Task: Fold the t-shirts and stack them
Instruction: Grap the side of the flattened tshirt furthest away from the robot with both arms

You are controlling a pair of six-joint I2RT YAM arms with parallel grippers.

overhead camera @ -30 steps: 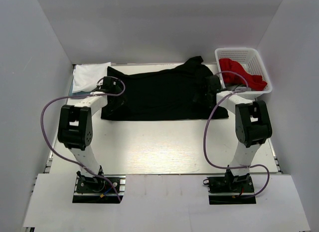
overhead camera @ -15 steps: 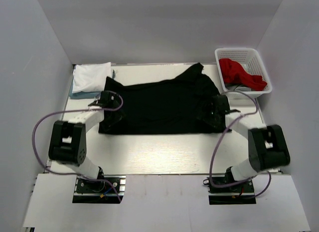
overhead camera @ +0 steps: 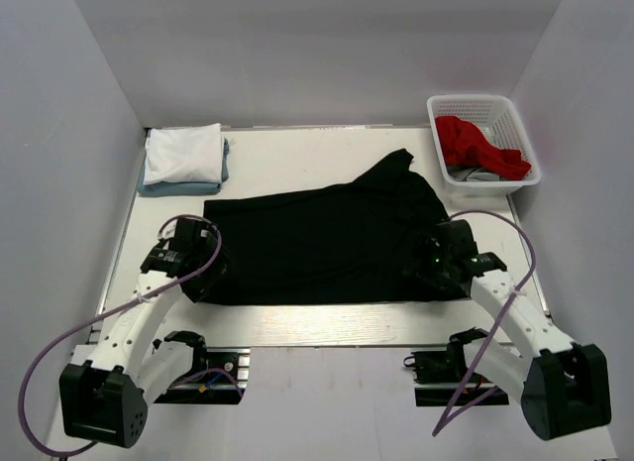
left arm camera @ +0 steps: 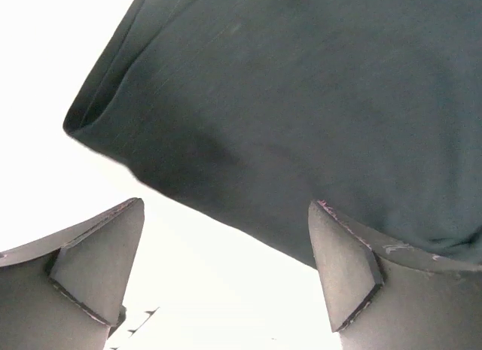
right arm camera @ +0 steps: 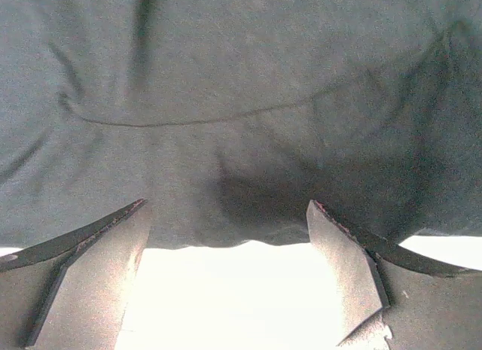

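The black t-shirt (overhead camera: 327, 238) lies spread flat across the middle of the table, one part reaching toward the back right. A folded white t-shirt (overhead camera: 183, 152) sits on a folded light blue-grey one (overhead camera: 149, 187) at the back left. My left gripper (overhead camera: 203, 278) is open at the shirt's near left corner; in the left wrist view the black cloth (left arm camera: 301, 101) lies just beyond the open fingers. My right gripper (overhead camera: 428, 273) is open at the shirt's near right edge; in the right wrist view the cloth's hem (right arm camera: 241, 177) lies just ahead of the fingers.
A white mesh basket (overhead camera: 520, 134) at the back right holds red cloth (overhead camera: 475, 146) and some grey cloth. White walls enclose the table on three sides. Purple cables loop from both arms near the table's front edge.
Both grippers have pulled toward the near edge, dragging the black shirt closer and flatter. The folded stack at back left is now uncovered. Both grippers now stand open at the shirt's near corners.
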